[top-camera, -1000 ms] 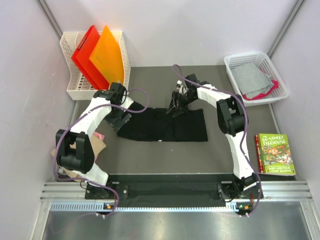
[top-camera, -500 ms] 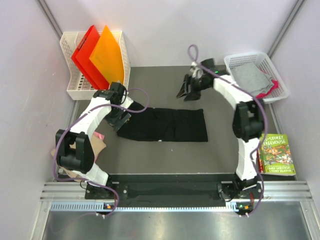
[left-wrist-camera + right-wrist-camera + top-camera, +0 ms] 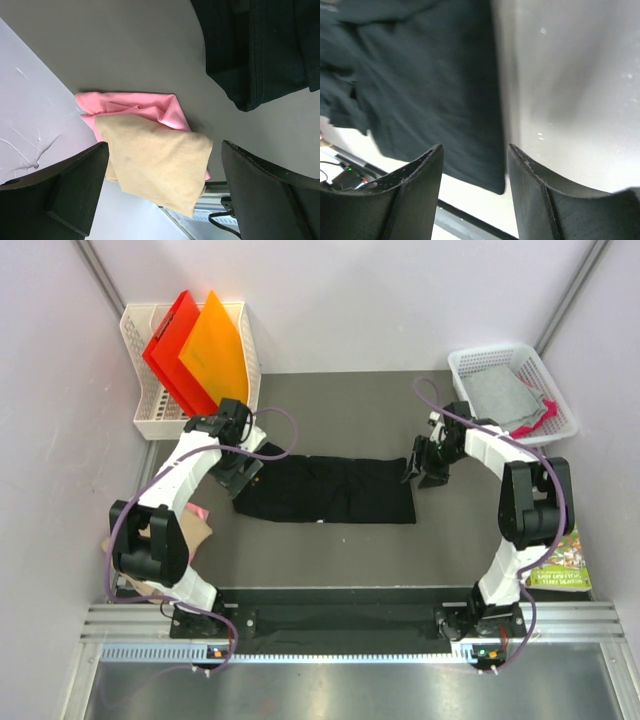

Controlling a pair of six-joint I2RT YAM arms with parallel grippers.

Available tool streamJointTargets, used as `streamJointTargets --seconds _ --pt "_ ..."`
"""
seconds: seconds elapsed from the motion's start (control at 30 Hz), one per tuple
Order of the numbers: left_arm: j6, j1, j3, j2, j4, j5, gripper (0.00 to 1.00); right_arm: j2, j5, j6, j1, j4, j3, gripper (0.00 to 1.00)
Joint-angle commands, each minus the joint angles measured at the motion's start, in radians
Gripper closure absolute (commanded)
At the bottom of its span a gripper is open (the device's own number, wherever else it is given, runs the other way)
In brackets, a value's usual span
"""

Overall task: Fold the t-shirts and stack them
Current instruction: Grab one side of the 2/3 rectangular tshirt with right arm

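A black t-shirt lies folded into a long strip across the middle of the grey table. My left gripper is open at the strip's left end; its wrist view shows the shirt's end at the top right. A tan t-shirt lies on a pink one near the left wall, also seen from above. My right gripper is open and empty just off the strip's right edge. No daisy patch shows.
A white rack with red and orange folders stands at the back left. A white basket with grey and pink cloth is at the back right. A picture book lies at the right edge.
My right gripper left the strip's top middle, rose toward the back, then came down at the strip's right edge. The left gripper stayed at the left end.
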Motion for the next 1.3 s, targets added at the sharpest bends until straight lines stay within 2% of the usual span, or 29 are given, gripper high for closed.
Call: streamJointTargets --seconds 0.0,0.27,0.57,0.9,1.27 --pt "-0.023 0.008 0.036 -0.021 0.010 0.010 0.01 -0.024 0.028 -0.041 -0.026 0.060 -0.012 0.46" --pt "-0.012 0.016 0.040 -0.015 0.010 -0.007 0.01 0.048 0.057 -0.075 -0.044 0.072 0.016 0.48" --pt "-0.018 0.025 0.060 -0.014 0.005 -0.009 0.01 0.150 -0.044 -0.020 -0.033 0.159 0.010 0.51" --pt "-0.006 0.026 0.051 0.003 0.016 -0.044 0.01 0.185 -0.153 0.058 0.068 0.265 -0.053 0.52" --pt "0.016 0.028 0.040 -0.004 0.028 -0.076 0.01 0.185 -0.199 0.118 0.137 0.321 -0.104 0.52"
